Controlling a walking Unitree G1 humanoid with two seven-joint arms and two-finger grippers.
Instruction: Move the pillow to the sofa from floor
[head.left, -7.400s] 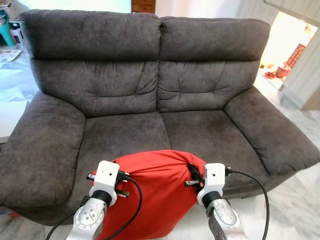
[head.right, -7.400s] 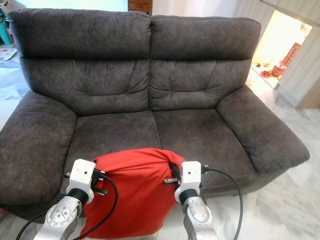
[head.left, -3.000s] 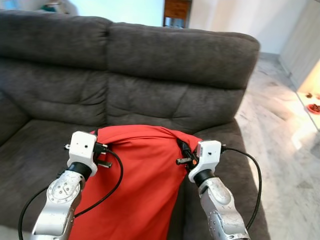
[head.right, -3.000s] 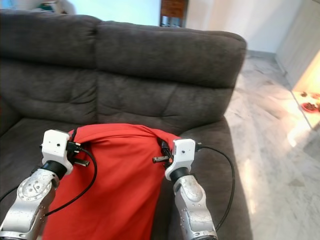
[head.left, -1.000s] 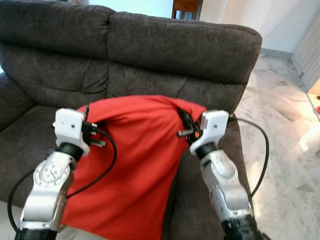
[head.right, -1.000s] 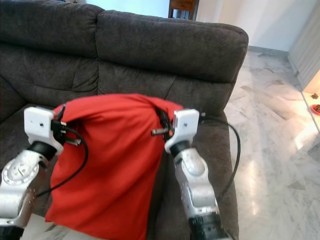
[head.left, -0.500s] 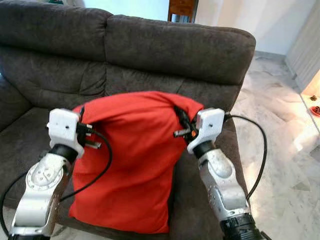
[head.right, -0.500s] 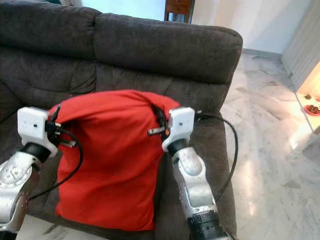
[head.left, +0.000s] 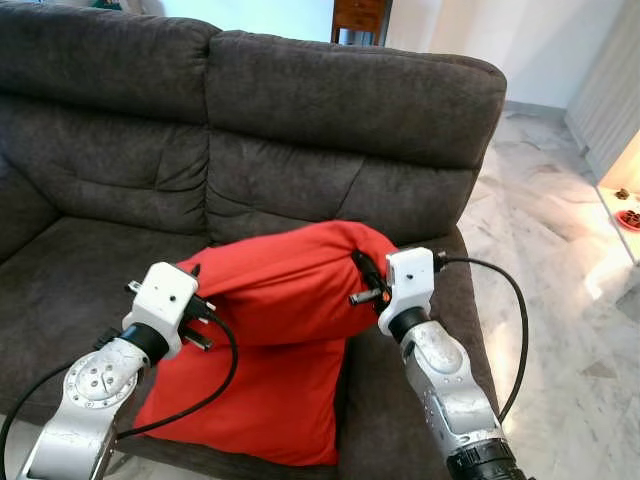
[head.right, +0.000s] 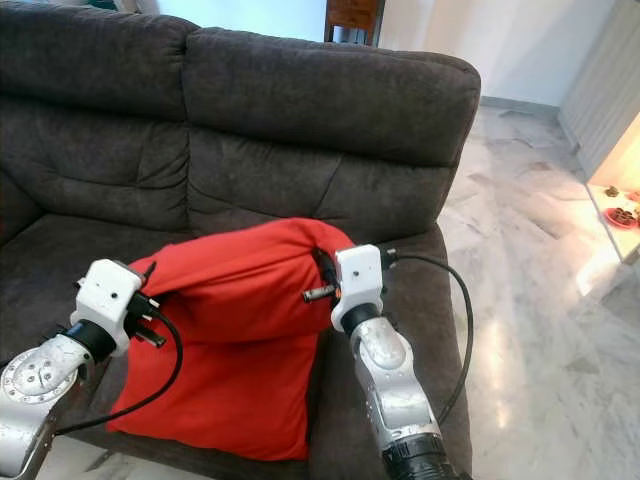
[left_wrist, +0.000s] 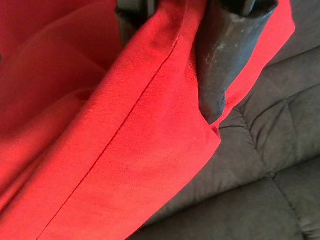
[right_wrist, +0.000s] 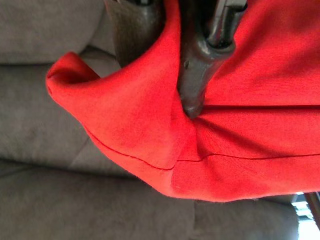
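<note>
The red pillow (head.left: 285, 330) lies folded on the right seat cushion of the dark grey sofa (head.left: 350, 110), its lower edge at the seat's front. My left gripper (head.left: 192, 290) is shut on the pillow's left upper corner; the wrist view shows red cloth pinched between its black fingers (left_wrist: 222, 65). At the pillow's right upper corner, by the sofa's right armrest, my right gripper (head.left: 362, 272) is shut on the fabric, and its wrist view shows a finger (right_wrist: 195, 75) pressed into the red fold.
Pale marble floor (head.left: 560, 260) runs along the sofa's right side. A wooden cabinet (head.left: 358, 18) stands behind the sofa back. The left seat cushion (head.left: 70, 270) is bare. A lit shelf with a red dish (head.left: 628, 215) sits at far right.
Both grippers have moved with the pillow's top edge. The pillow, upright half a second ago, has slumped and folded onto the seat. Seconds earlier it hung before the sofa front.
</note>
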